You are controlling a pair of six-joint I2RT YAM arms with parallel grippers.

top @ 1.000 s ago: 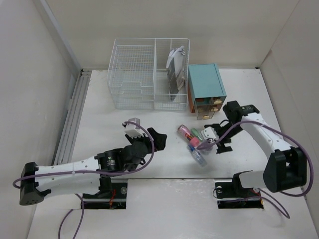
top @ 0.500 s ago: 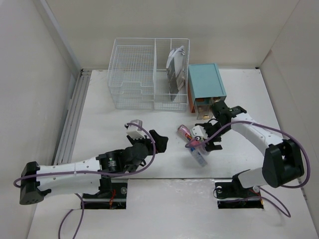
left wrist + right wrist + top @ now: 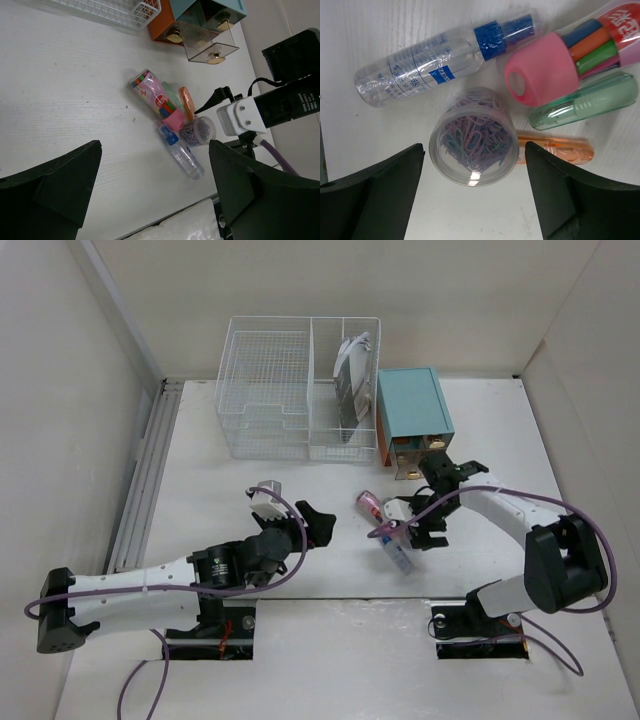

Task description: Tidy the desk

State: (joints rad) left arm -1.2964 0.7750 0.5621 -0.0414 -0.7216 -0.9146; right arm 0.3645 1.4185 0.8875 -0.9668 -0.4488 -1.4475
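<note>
On the white desk (image 3: 200, 460) lies a cluster: a clear round tub of paper clips (image 3: 472, 142), a clear spray bottle (image 3: 430, 60) with a blue collar, a pink-capped tube of coloured pens (image 3: 542, 70), a green marker (image 3: 585, 100) and an orange marker (image 3: 560, 150). My right gripper (image 3: 413, 523) is open, right above the tub, one finger on each side and apart from it. My left gripper (image 3: 292, 505) is open and empty, hovering left of the cluster. From the left wrist I see the pen tube (image 3: 155, 95), the bottle (image 3: 184, 156) and the tub (image 3: 197, 132).
A teal drawer box (image 3: 412, 410) with one clear drawer pulled open stands just behind the cluster. A white wire basket (image 3: 265, 390) holding papers in its right bay stands at the back. A metal rail (image 3: 145, 480) runs along the desk's left edge.
My right gripper has moved down over the paper clip tub. My left arm has barely shifted.
</note>
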